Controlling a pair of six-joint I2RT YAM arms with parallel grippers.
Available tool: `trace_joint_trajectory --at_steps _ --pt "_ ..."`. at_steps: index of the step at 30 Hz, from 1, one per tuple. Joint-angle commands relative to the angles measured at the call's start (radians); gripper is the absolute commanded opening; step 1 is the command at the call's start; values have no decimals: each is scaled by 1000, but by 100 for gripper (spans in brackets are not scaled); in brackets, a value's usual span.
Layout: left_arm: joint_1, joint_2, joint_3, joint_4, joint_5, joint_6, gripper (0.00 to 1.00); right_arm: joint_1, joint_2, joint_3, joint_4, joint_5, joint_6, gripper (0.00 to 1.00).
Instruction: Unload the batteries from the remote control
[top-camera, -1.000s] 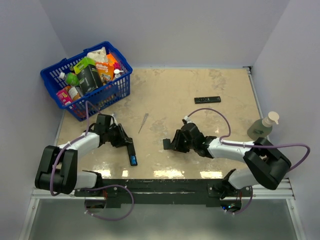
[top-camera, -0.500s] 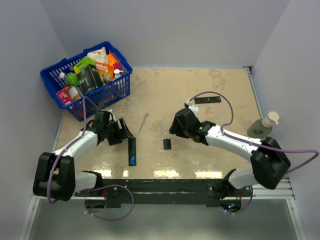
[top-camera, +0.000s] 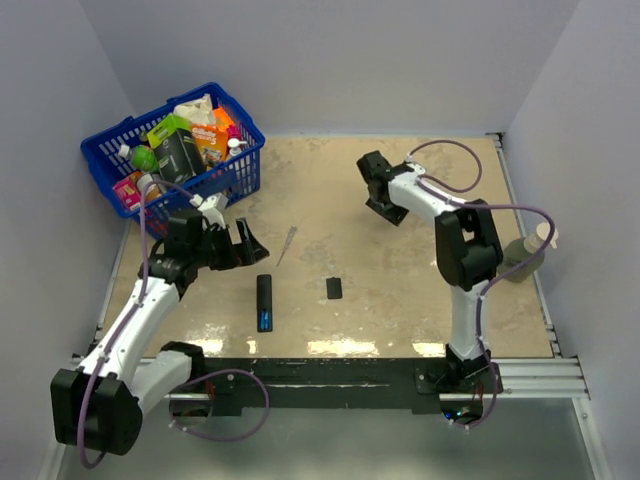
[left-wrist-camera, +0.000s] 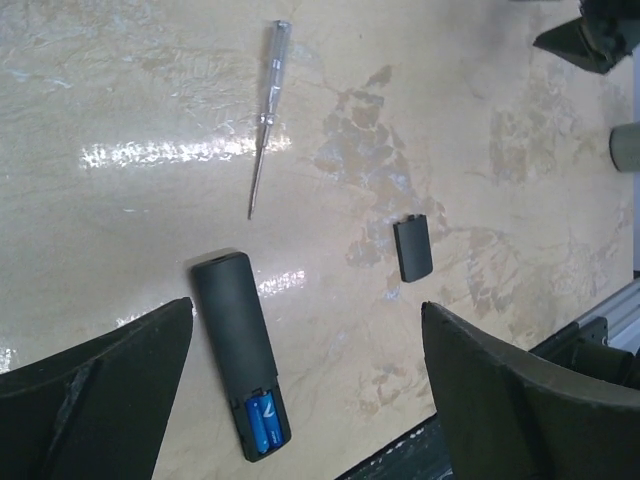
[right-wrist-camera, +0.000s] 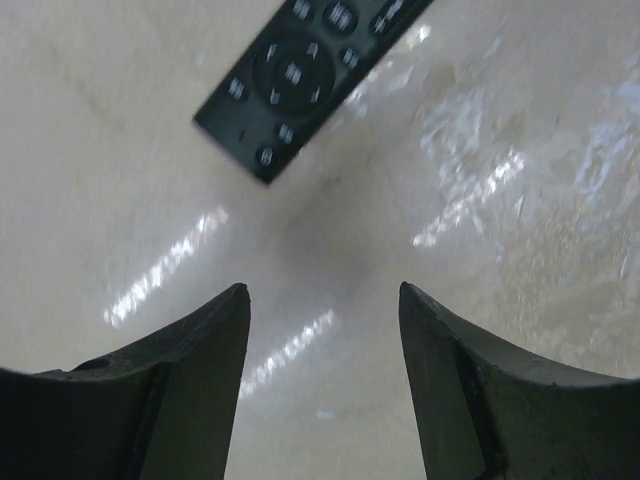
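Observation:
A black remote control (top-camera: 265, 298) lies face down at the front left of the table, its back compartment uncovered. Two blue batteries (top-camera: 266, 321) sit in its near end, and they also show in the left wrist view as batteries (left-wrist-camera: 262, 422) inside the remote (left-wrist-camera: 232, 325). My left gripper (top-camera: 249, 245) hovers up and left of it, open and empty, and my left gripper (left-wrist-camera: 307, 310) shows wide jaws in the wrist view. My right gripper (top-camera: 388, 208) is far back, open and empty. In the right wrist view my right gripper (right-wrist-camera: 322, 292) hangs just short of a second, button-side-up remote (right-wrist-camera: 300, 70).
A small black cover piece (top-camera: 334, 288) lies right of the opened remote. A thin screwdriver (top-camera: 288, 243) lies behind it. A blue basket (top-camera: 232, 176) of groceries stands at the back left. A soap bottle (top-camera: 527, 252) stands at the right edge.
Both grippers opened. The left let go of the remote and drew back up-left. The right left the cover piece on the table and swung to the far remote.

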Motion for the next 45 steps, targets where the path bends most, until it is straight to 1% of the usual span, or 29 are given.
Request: trace_joint_trajectory --at_steps 1,3,4,7,10,15,22,29,35,39,40,43,44,45 --pt "6 -39 5 13 92 49 100 -62 111 215 -188 85 164 66" --pt "4 -55 11 8 100 56 100 -90 151 276 -229 74 199 69" --pt "4 -62 8 14 102 53 100 -97 186 333 -245 74 213 70" --pt "4 -93 3 20 91 49 100 -124 220 413 -291 82 265 73" --pt "4 -115 3 25 92 47 100 -150 246 450 -314 77 317 75" --pt "3 -136 2 28 102 49 100 -183 263 456 -317 100 393 74" --pt "3 -121 -3 39 103 42 97 -200 327 522 -342 117 408 72" --pt "3 -104 -6 48 118 39 97 -229 376 545 -336 86 419 72" --pt "3 -98 -11 59 120 38 95 -237 393 548 -322 53 376 68" --pt "3 -90 -12 63 126 36 94 -236 367 484 -288 2 342 63" --pt "3 -89 -12 63 132 36 94 -237 361 473 -286 -12 341 59" --pt "3 -90 -12 65 134 38 94 -237 337 442 -254 -26 293 53" --pt "3 -92 -12 65 135 38 94 -236 330 435 -245 -29 254 48" --pt "3 -92 -12 65 135 38 94 -236 314 419 -240 -35 233 45"
